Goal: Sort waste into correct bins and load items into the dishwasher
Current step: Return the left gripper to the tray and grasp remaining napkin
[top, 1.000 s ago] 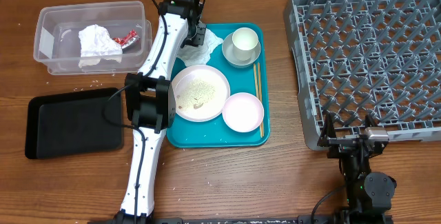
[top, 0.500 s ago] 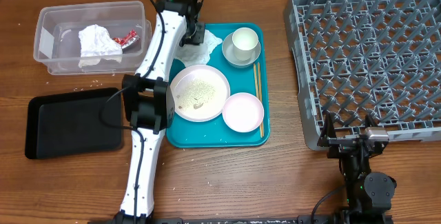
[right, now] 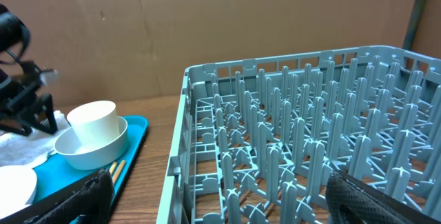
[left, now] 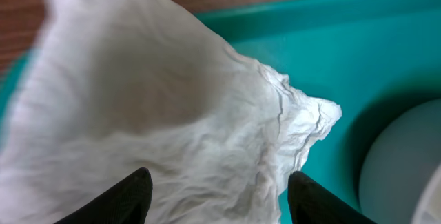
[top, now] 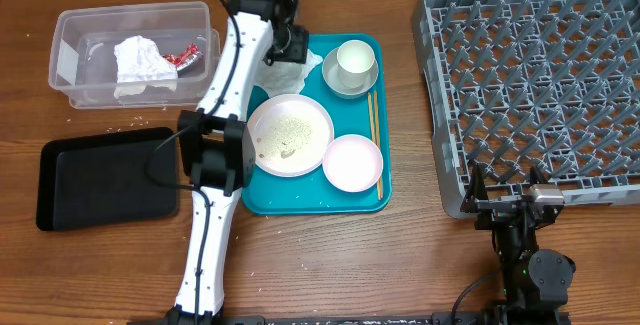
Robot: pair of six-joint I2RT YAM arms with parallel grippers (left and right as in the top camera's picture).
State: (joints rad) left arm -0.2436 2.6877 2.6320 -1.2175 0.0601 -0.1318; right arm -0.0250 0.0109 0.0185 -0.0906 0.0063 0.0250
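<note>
Clear tub (top: 85, 55) holds napkin (top: 140, 65), red packet (top: 180, 57); left hand (left: 217, 182) spread, empty, over second napkin (left: 172, 114)

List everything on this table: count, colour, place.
clear tub: 1, clear, far left
tub napkin: 1, white, crumpled, inside clear tub
sauce packet: 1, red, in tub beside that napkin
black tray: 1, black, near left
rice grains: scattered, white, between tub and black tray
teal tray: 1, teal, centre
tray napkin: 1, white, teal tray's far left corner
plate: 1, white, on teal tray, rice on it
empty bowl: 1, whitish, teal tray's near right
far bowl: 1, whitish, teal tray's far right, holding cup
cup: 1, white, inside far bowl
chopsticks: 1 pair, wooden, along teal tray's right edge
dish rack: 1, grey, right
left gripper: open, over tray napkin
right gripper: open, by dish rack's near edge
</note>
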